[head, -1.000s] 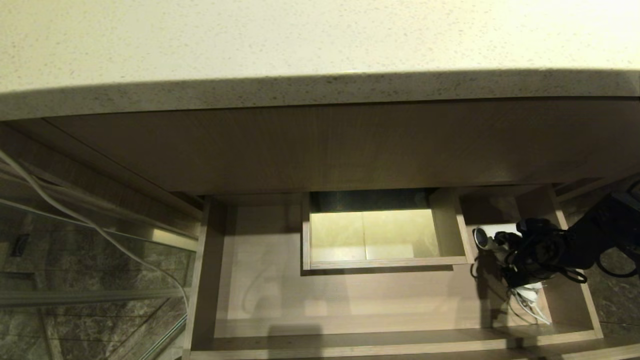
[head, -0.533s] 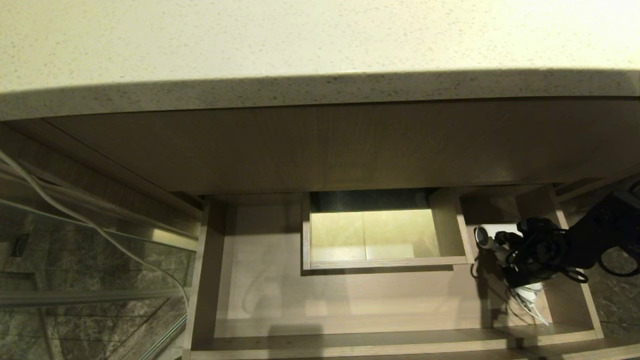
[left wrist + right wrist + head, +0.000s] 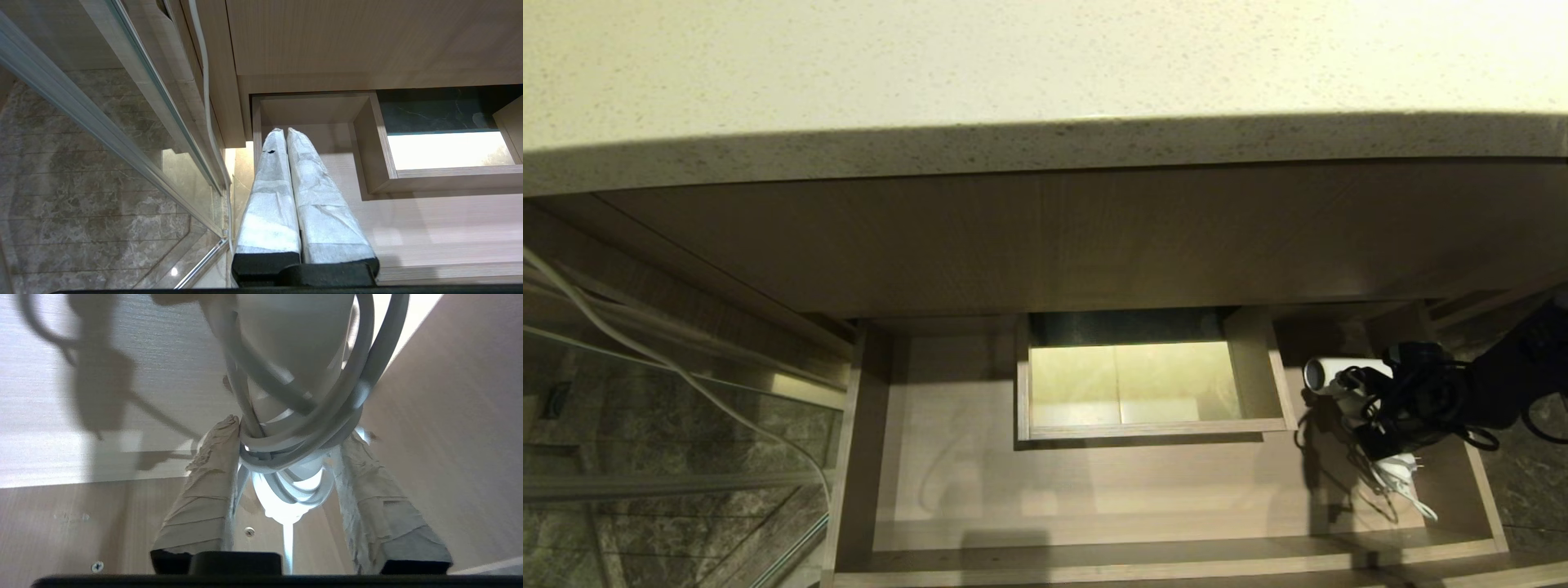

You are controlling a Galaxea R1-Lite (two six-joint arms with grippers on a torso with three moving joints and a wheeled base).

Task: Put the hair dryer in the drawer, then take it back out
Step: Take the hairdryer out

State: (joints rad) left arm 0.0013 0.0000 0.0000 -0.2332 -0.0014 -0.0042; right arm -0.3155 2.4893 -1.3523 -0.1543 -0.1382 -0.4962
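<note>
The small white hair dryer (image 3: 1343,369) is at the right end of the open wood-grain drawer (image 3: 1094,490), its dark mouth facing left and its plug and cord hanging below. My right gripper (image 3: 1380,404) reaches in from the right, shut on the cord-wound handle. In the right wrist view the taped fingers (image 3: 212,469) press both sides of the wound cord, with the hair dryer (image 3: 294,347) above the drawer floor (image 3: 143,355). My left gripper (image 3: 284,131) is parked over the drawer's left end (image 3: 429,228), shut and holding nothing.
A pale stone countertop (image 3: 1045,65) overhangs the vanity panel (image 3: 1045,245). A boxed notch (image 3: 1270,384) juts from the drawer's rear wall. The drawer's right wall (image 3: 1462,457) runs close beside the dryer. A glass panel (image 3: 645,425) and a white cable (image 3: 686,376) are at left.
The right gripper's fingers have closed in on the handle. The hair dryer has shifted slightly right and up, and its plug has swung right. The left arm has not moved.
</note>
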